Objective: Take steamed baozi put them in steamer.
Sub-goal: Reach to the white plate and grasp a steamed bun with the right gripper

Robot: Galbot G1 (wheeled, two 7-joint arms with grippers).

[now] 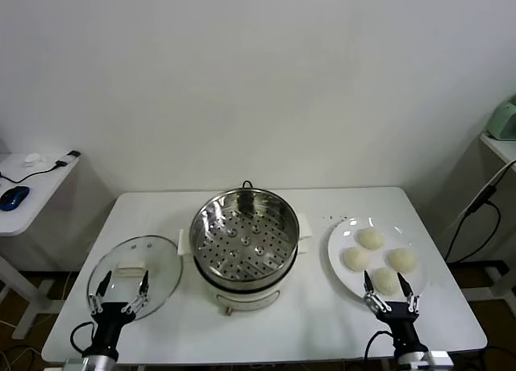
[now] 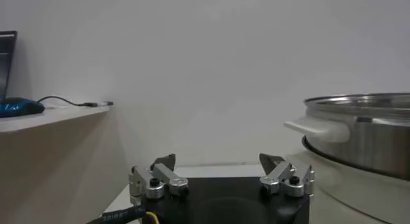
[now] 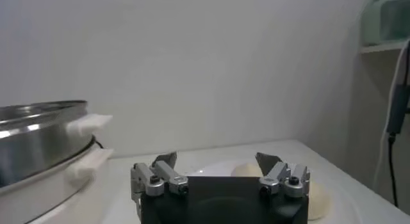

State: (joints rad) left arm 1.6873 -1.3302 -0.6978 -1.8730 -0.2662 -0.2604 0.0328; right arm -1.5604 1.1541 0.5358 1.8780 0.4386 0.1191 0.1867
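Observation:
The steamer (image 1: 244, 240) stands mid-table, a shiny steel pot with an empty perforated tray on a white base. Several cream-white steamed baozi (image 1: 371, 238) lie on a flat white plate (image 1: 337, 250) to its right. My right gripper (image 1: 389, 289) is open at the plate's near edge, just in front of the closest bun (image 1: 385, 279). The right wrist view shows that gripper (image 3: 216, 160) open and empty, a baozi (image 3: 246, 171) beyond it and the steamer (image 3: 38, 136) at the side. My left gripper (image 1: 119, 292) is open at the front left. In its wrist view it (image 2: 218, 162) holds nothing, with the steamer (image 2: 365, 129) alongside.
A round glass lid (image 1: 161, 258) with a cream handle (image 1: 130, 268) lies left of the steamer, under my left gripper. A side table with a blue mouse (image 1: 14, 198) stands far left. A shelf with a green appliance (image 1: 504, 119) and hanging cables (image 1: 476, 218) is far right.

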